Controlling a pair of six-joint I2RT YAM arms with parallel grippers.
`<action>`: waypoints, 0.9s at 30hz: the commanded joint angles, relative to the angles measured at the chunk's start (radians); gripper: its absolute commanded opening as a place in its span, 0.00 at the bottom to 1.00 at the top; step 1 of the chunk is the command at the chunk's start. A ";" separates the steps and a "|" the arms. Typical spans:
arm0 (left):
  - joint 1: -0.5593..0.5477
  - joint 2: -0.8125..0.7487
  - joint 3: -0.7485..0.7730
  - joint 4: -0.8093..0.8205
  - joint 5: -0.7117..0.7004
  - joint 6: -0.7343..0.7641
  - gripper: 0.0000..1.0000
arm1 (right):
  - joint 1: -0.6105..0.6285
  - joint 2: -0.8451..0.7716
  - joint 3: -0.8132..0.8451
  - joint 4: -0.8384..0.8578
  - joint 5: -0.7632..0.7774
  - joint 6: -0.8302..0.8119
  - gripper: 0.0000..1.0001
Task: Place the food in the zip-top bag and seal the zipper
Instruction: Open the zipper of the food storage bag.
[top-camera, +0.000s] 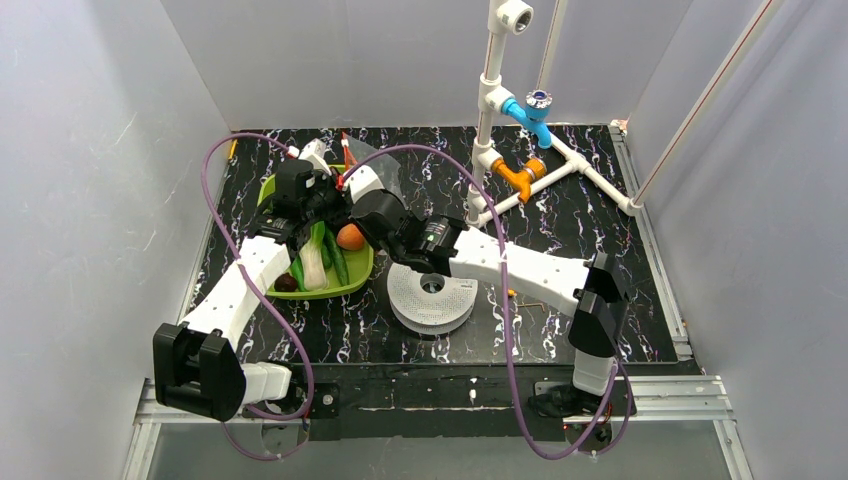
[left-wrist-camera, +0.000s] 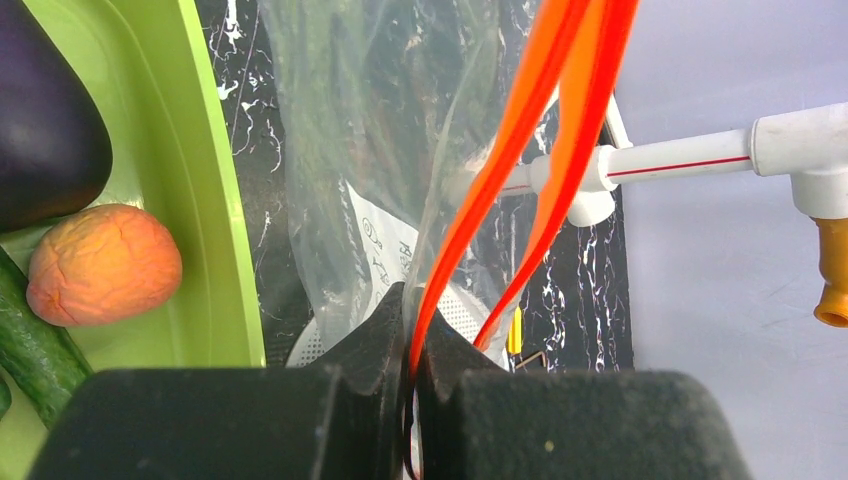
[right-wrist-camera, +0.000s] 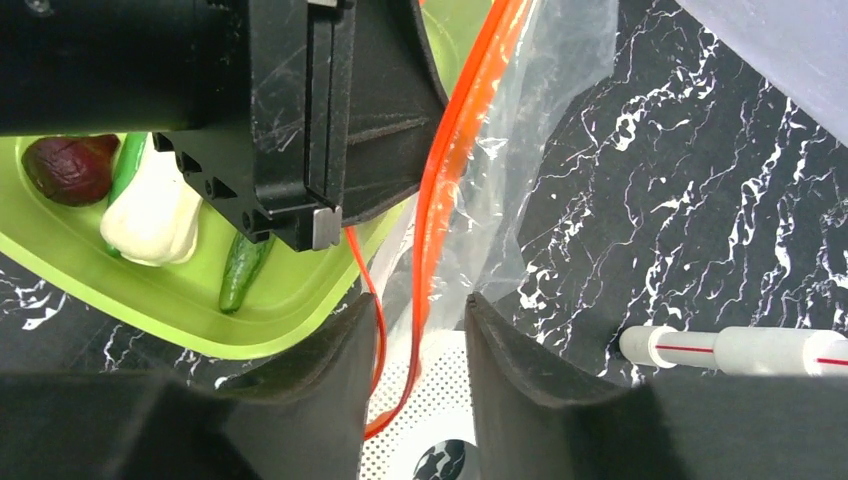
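Finding bag (left-wrist-camera: 370, 150) held up by its mouth between the two grippers, clear film crumpling down just beside the tray's (left-wrist-camera: 215, 200) rim. Noting zipper (left-wrist-camera: 520, 130) unsealed, splitting into two orange strips that spread apart away from the pinch.

Pinching zipper with left gripper (left-wrist-camera: 412, 320): jaws clenched, pads meeting on one strip with no gap showing.

Straddling same zipper with right gripper (right-wrist-camera: 420, 320): jaws standing part-way apart, both orange strips passing through the gap. Seeing one strip running along one finger's inner face and the other hanging mid-gap, with nothing clamped. Facing left gripper closely, fingertips near but apart.

Finding food outside bag, all lying in the green tray: eggplant (left-wrist-camera: 45, 110), orange fruit (left-wrist-camera: 105, 265) just beside it, cucumber (left-wrist-camera: 30, 350), leafy stalk (right-wrist-camera: 150, 215), pepper (right-wrist-camera: 240, 270) near the tray's rim.

Checking edges: tray rim passing under left gripper; white disc (right-wrist-camera: 440, 420) lying below right gripper's fingers, just beside the tray. Seeing white pipe (right-wrist-camera: 740, 350) well apart to the right, with dark marbled table (right-wrist-camera: 720, 150) showing between bag and pipe. Noting side wall close beyond the tray in the top view.
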 joint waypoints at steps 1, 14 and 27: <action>-0.002 -0.011 0.041 -0.005 0.001 0.013 0.00 | 0.001 -0.065 0.033 0.026 0.002 -0.004 0.52; -0.002 -0.011 0.041 -0.006 0.004 0.017 0.00 | 0.000 -0.106 0.027 0.052 -0.024 0.015 0.56; -0.002 -0.016 0.041 -0.006 0.011 0.017 0.00 | 0.000 -0.033 0.052 0.053 0.035 -0.032 0.48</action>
